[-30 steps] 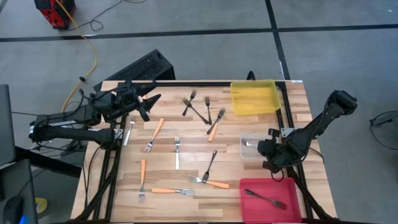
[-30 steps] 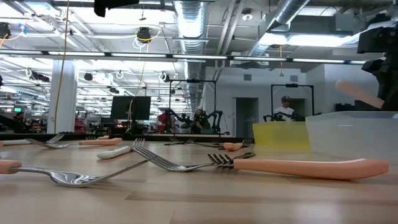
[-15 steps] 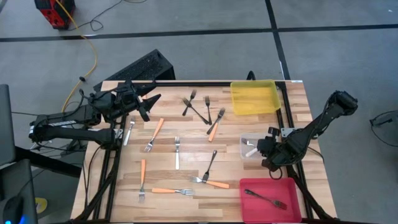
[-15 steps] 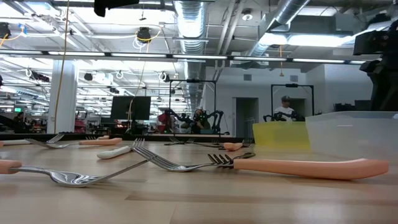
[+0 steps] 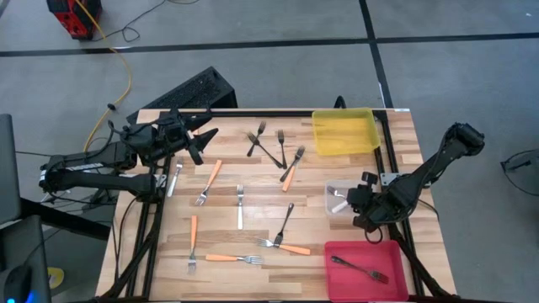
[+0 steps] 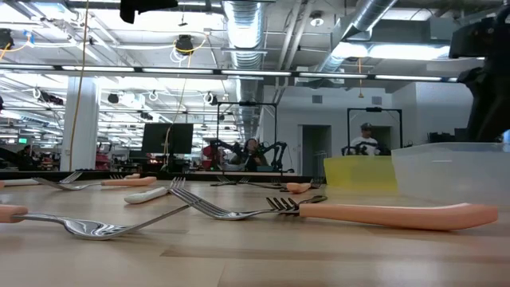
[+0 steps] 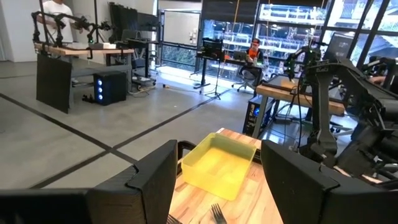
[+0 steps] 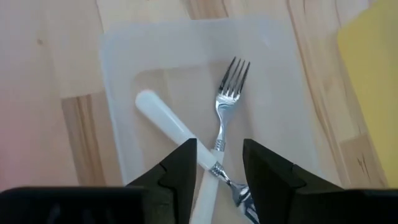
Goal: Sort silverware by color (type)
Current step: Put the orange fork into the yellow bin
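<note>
Forks lie scattered on the wooden table: orange-handled ones, dark ones, and pale silver-white ones. Two white-handled forks lie crossed in the clear bin. My right gripper is open just above them, a finger on either side of the crossing. A dark fork lies in the red bin. The yellow bin holds no fork. My left gripper is open and waits above the table's far left corner.
The three bins stand along the table's right side, yellow at the far end, clear in the middle, red nearest. A black frame edges the table. A bulky black box stands on the floor beyond the far edge.
In the low view, a pale fork handle stuck out of my right gripper above the clear bin a second ago. It no longer shows there. The left arm has kept still.
</note>
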`<state>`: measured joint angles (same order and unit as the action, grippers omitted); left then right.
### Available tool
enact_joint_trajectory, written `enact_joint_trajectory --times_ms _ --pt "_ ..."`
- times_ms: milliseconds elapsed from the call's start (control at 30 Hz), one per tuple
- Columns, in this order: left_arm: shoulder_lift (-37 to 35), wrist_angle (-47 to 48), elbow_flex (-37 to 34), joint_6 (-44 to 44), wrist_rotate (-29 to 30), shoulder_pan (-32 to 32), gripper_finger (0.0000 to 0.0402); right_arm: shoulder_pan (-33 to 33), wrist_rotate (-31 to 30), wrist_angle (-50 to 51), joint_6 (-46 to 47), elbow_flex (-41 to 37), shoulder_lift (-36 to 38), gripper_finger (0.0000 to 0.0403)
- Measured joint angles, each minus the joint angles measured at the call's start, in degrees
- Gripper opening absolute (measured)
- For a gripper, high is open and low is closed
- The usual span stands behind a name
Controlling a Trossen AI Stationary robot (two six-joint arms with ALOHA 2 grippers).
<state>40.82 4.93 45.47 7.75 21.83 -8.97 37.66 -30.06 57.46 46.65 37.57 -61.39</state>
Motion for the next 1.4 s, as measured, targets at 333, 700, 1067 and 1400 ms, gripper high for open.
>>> enact_joint_trajectory --times_ms 333,700,1067,1400 --pt "0.0 1.44 0.0 0.04 0.0 0.0 0.0214 -2.32 -0.02 0.16 -0.94 3.95 0.0 0.0155" --pt "0.0 4.53 0.0 2.69 -0.64 0.0 0.0214 -5.7 -3.77 -3.75 -7.13 8.74 0.01 0.0155" --pt "0.04 7.55 0.0 3.09 -2.47 0.0 0.0214 -11.83 -19.56 -23.86 -29.88 11.86 0.02 0.0155" --pt "0.04 8.81 0.0 5.25 -3.33 0.0 0.0214 -20.59 0.47 -50.04 -53.86 11.88 0.01 0.0155"
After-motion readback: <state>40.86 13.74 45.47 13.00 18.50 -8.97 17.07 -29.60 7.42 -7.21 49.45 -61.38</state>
